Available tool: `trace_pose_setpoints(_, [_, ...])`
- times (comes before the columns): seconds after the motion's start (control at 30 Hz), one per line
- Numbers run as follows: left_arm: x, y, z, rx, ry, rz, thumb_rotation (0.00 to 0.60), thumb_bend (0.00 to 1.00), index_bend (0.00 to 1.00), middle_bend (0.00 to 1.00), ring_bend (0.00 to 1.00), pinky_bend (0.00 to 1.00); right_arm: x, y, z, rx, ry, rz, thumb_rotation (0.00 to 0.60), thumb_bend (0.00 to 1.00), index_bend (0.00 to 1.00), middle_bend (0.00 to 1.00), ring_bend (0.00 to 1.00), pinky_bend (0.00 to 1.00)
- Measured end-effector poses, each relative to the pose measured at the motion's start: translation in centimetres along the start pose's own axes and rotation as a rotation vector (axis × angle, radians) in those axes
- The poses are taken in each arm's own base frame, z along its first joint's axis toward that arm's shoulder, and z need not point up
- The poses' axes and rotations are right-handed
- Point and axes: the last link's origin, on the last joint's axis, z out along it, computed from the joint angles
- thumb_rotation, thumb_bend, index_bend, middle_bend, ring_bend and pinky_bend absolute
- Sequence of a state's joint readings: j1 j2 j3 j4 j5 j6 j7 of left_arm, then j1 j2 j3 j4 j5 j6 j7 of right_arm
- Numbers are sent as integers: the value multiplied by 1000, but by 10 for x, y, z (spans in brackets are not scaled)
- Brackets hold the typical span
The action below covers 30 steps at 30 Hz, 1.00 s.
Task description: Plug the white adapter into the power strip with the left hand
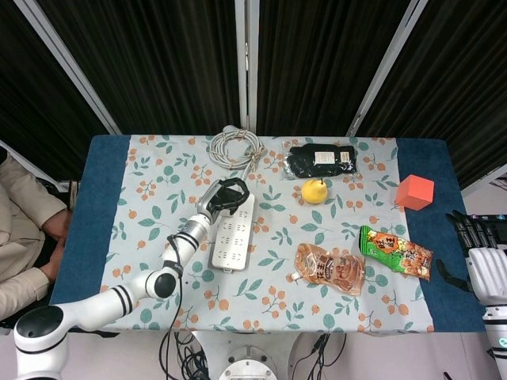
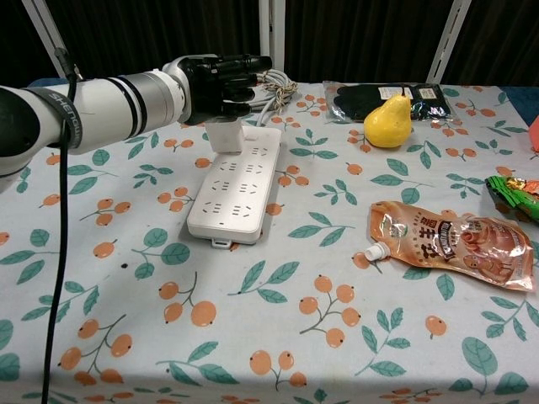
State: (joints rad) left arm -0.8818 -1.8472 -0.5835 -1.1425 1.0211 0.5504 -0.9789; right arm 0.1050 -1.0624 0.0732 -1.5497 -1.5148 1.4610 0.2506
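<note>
We see bright, even overhead light on tablecloth [image 1: 261,261]; dark curtains [image 1: 174,63] behind stay near black. Shadows soft, short, tucked under power strip [image 2: 237,192] and pear [image 2: 388,120]. Mild glare on orange pouch [image 2: 459,242]. Both views sharp at centre; chest view shows slight stretch at near edge. We note no motion blur.

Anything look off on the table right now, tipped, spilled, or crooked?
Nothing stands out. The white adapter stands upright in the power strip, under the left hand. No spill shows around the orange spouted pouch.
</note>
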Motion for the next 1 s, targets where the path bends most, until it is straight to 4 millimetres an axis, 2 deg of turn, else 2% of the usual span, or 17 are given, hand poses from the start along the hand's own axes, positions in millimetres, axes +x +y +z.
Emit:
trace_pose_setpoints(0.7, [-12, -13, -1, 39, -33, -36, 600, 705, 894, 963, 847, 842, 0, 1, -1, -3, 3, 1, 600, 282, 0, 43, 0, 0])
trace_pose_setpoints(1.0, [-13, -4, -1, 14, -38, -38, 600, 705, 890, 960, 843, 834, 1, 2, -1, -7, 5, 0, 600, 282, 0, 44, 0, 0])
